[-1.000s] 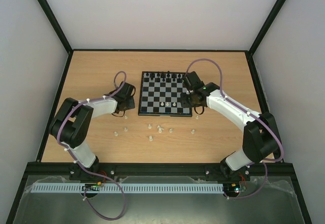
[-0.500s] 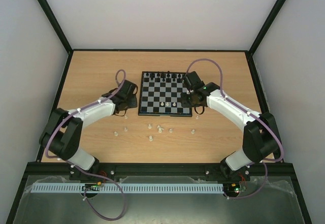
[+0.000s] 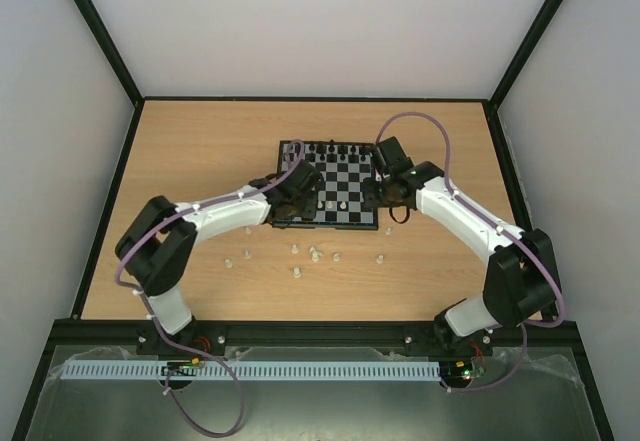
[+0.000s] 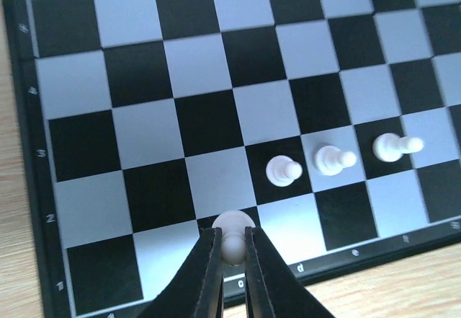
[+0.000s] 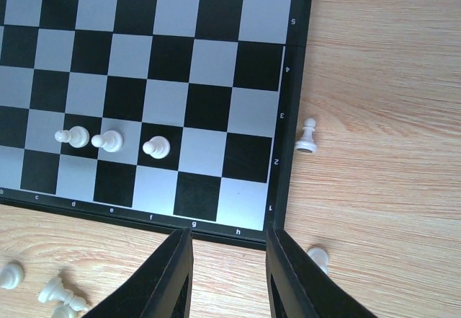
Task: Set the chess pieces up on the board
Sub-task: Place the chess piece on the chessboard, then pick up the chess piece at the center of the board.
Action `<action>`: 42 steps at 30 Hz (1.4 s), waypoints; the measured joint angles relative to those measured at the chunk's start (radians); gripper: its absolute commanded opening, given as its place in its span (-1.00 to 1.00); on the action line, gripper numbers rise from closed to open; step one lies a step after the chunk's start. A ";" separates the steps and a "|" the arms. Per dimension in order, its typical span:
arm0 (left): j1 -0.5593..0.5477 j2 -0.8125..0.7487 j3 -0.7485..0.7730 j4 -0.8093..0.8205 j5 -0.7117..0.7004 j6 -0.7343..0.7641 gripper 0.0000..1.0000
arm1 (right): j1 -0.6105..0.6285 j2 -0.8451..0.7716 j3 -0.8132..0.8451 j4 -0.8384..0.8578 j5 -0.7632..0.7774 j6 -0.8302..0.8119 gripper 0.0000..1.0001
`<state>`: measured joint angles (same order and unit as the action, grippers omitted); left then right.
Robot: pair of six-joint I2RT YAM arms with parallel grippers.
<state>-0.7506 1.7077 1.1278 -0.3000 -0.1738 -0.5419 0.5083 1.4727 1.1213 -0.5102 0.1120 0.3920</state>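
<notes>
Left gripper [image 4: 232, 244] clamps a white piece [image 4: 235, 223], probably a pawn, over the board [image 4: 137, 73] near its edge. Right gripper [image 5: 229, 275] stands parted, empty.

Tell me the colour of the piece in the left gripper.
White; the piece shows best in the left wrist view.

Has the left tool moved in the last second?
Yes. The left tool swung right, from beside the left edge of the board to over its near-left squares, shut on a white piece.
</notes>
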 measured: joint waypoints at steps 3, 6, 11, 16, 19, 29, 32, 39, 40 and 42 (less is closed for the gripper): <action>-0.006 0.066 0.016 -0.001 0.000 0.000 -0.86 | -0.006 -0.005 -0.003 0.001 0.000 0.000 -0.43; -0.008 0.109 0.032 -0.002 0.002 0.000 -0.86 | -0.012 -0.006 -0.008 0.001 -0.004 0.000 -0.43; -0.008 0.140 0.059 0.005 0.003 0.000 -0.85 | -0.012 -0.010 -0.011 0.001 -0.008 0.000 -0.43; -0.009 0.164 0.072 0.008 0.001 0.000 -0.83 | -0.014 -0.015 -0.015 0.002 -0.015 0.000 -0.43; -0.009 0.180 0.072 0.009 -0.003 -0.001 -0.81 | -0.017 -0.015 -0.016 0.003 -0.018 0.000 -0.42; -0.008 0.206 0.086 0.010 -0.021 -0.002 -0.60 | -0.018 -0.015 -0.016 0.007 -0.026 0.000 -0.43; -0.008 0.207 0.086 0.010 -0.027 -0.004 -0.47 | -0.018 -0.015 -0.016 0.007 -0.028 0.000 -0.43; -0.008 0.207 0.086 0.009 -0.033 -0.001 -0.25 | -0.018 -0.015 -0.016 0.007 -0.031 0.000 -0.43; -0.008 0.206 0.087 0.008 -0.033 0.001 -0.18 | -0.018 -0.015 -0.016 0.007 -0.031 0.000 -0.42; -0.008 0.195 0.087 -0.005 -0.033 -0.002 -0.04 | -0.018 -0.015 -0.016 0.007 -0.031 0.000 -0.43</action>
<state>-0.7582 1.9026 1.2144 -0.3050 -0.2066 -0.5434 0.4900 1.4578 1.1053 -0.5034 0.0807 0.3920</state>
